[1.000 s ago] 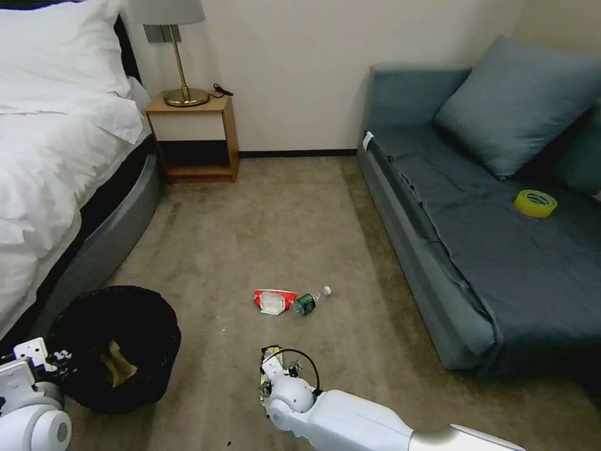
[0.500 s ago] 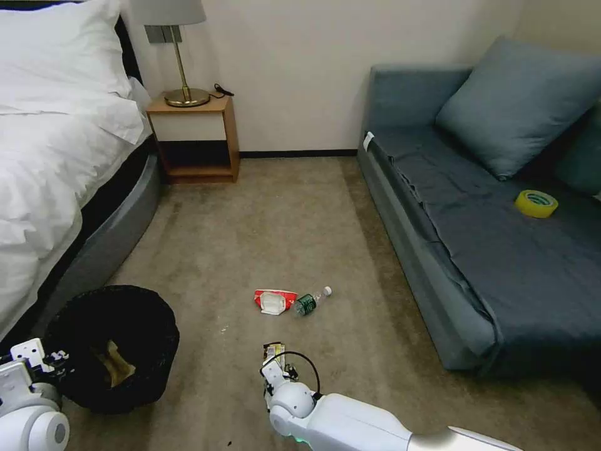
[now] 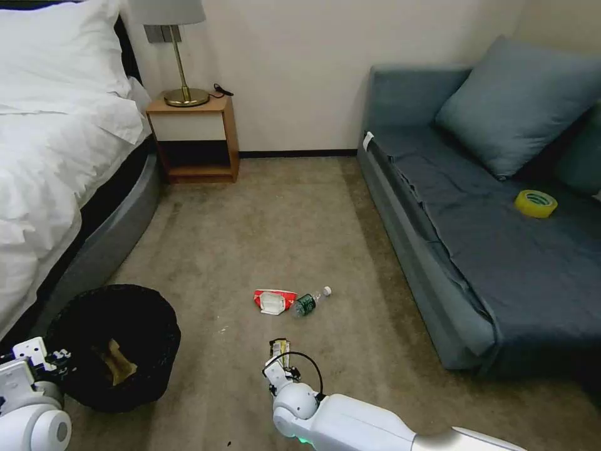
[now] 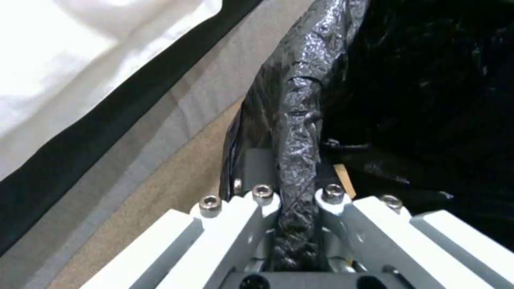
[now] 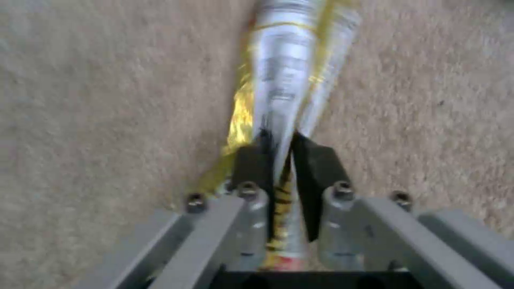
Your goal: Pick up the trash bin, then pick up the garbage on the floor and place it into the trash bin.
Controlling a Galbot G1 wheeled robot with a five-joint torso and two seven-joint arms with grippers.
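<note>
Across the floor, a beige short-pile carpet (image 3: pixel 282 225) runs from the back wall (image 3: pixel 300 69) to the robot. At 9 o'clock of the open floor stands a bed (image 3: pixel 56 156) with white linen and a grey rounded base. At 11 o'clock, against the wall, a wooden nightstand (image 3: pixel 197 138) carries a brass lamp (image 3: pixel 181 62). From 1 to 4 o'clock, a blue-grey sofa (image 3: pixel 488 250) holds a matching cushion (image 3: pixel 519 103) and a yellow tape roll (image 3: pixel 536 203).

Trash bin (image 3: pixel 116 347): located at 8 o'clock, beside the bed base, lined with a black bag; a crumpled brown paper bag (image 3: pixel 116 362) lies inside. The left gripper (image 4: pixel 292 192) sits at the bin's 8 o'clock edge, fingers clamped on the bag-covered rim, one pad outside and one inside.

Right gripper (image 5: pixel 281 160): located at 6 o'clock, low over the carpet. Its black pads (image 5: pixel 316 168) are pinched narrow on one end of the gold-yellow snack wrapper (image 5: pixel 289 76), which extends forward from the fingertips toward 12 o'clock. In the head view the wrapper end (image 3: pixel 278 347) projects just beyond the wrist.

Remaining garbage: a red-and-white packet (image 3: pixel 274 300) lies on the carpet near centre; a small green bottle (image 3: pixel 310 301) with a white cap lies just beside it at its 3 o'clock. Both are apart from the right gripper, at its 12 o'clock.
</note>
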